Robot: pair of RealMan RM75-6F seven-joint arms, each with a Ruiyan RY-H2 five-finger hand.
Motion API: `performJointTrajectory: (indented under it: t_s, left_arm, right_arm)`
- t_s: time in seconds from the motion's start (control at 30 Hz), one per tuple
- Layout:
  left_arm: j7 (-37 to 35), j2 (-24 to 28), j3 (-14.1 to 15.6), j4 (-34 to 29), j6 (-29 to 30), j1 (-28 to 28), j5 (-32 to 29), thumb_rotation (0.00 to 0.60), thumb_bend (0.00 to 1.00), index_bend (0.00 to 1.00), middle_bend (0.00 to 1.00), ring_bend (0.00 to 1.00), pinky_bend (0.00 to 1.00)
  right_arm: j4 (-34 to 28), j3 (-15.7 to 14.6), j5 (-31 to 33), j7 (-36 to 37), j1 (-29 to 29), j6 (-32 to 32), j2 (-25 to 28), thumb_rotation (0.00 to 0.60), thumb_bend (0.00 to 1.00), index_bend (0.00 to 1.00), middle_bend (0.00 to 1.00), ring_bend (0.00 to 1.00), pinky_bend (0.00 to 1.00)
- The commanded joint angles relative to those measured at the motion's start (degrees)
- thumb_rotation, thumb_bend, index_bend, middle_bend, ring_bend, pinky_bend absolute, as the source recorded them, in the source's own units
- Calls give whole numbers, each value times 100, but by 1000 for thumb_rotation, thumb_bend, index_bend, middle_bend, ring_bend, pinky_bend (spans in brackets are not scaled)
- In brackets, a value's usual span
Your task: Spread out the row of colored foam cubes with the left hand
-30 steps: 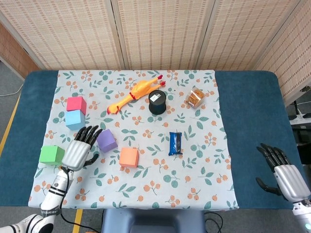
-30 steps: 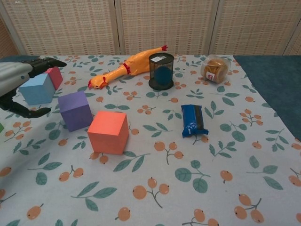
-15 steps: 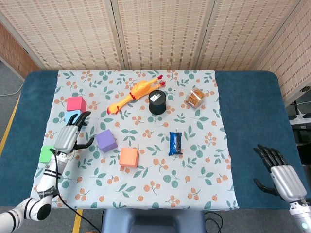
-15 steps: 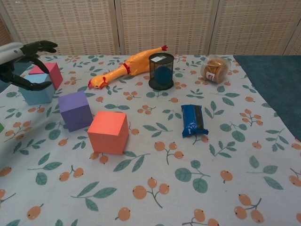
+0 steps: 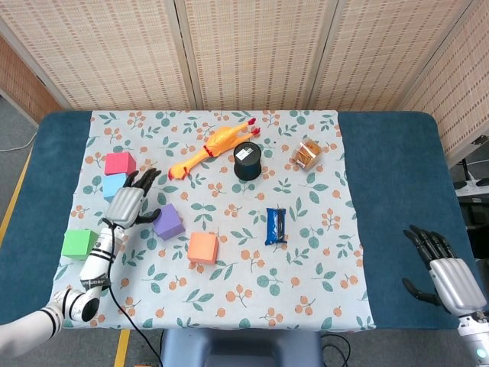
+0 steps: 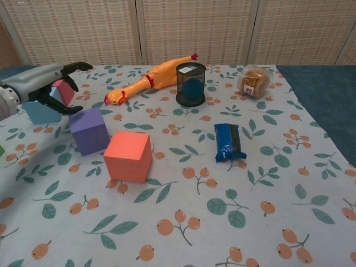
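Left hand [image 5: 128, 203] — fingers spread and lightly curled, holding nothing; it hovers over the light blue cube [image 5: 112, 186], fingertips [image 6: 76, 66] reaching toward the pink cube [image 5: 120, 163], thumb hooked down on the side facing the purple cube [image 5: 168, 222].

Foam cubes, placed from the purple cube:
- light blue cube: near, toward the left-rear, partly under the hand.
- pink cube: beyond the blue one, just beside it; whether the two touch cannot be told.
- orange cube [image 5: 202, 248]: near, toward the front and right.
- green cube [image 5: 80, 244]: well apart, left and slightly forward, at the edge of the patterned cloth [image 5: 306, 290].

Other items, same landmark: rubber chicken [image 5: 211, 148] and black cup [image 5: 247, 160] to the rear right; blue snack packet [image 5: 276, 225] to the right; round snack tub [image 5: 307, 153] far right rear.

Right hand [image 5: 449, 277] — fingers apart, holding nothing, resting over the table's [image 5: 397, 176] blue surface, well away from every cube.

Handling note: the tightest pair appears to be blue and pink. Best, in my judgement, to lower the hand flat against one face of the blue cube and slide it slowly away from the pink — foam is light and may tip or skid, so push low and keep the thumb off the purple cube.
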Motion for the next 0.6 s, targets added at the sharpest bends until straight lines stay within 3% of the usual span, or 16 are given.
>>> performJointTrajectory:
  t_s: [0.03, 0.33, 0.6]
  left_arm:
    - [389, -120, 6, 192, -200, -105, -203, 600, 314, 0, 1, 266, 0]
    - [662, -183, -182, 351, -400, -161, -653, 600, 282, 0, 5, 266, 0]
    - [682, 60, -295, 22, -552, -194, -889, 600, 280, 0, 25, 266, 0]
  right_arm:
    - [-9, -2, 1, -36, -2, -4, 5, 600, 230, 0, 0, 0, 0]
    - [-40, -33, -16, 47, 22, -75, 32, 600, 230, 0, 0, 0, 0]
    - [-38, -33, 8, 27, 33, -115, 12, 600, 230, 0, 0, 0, 0]
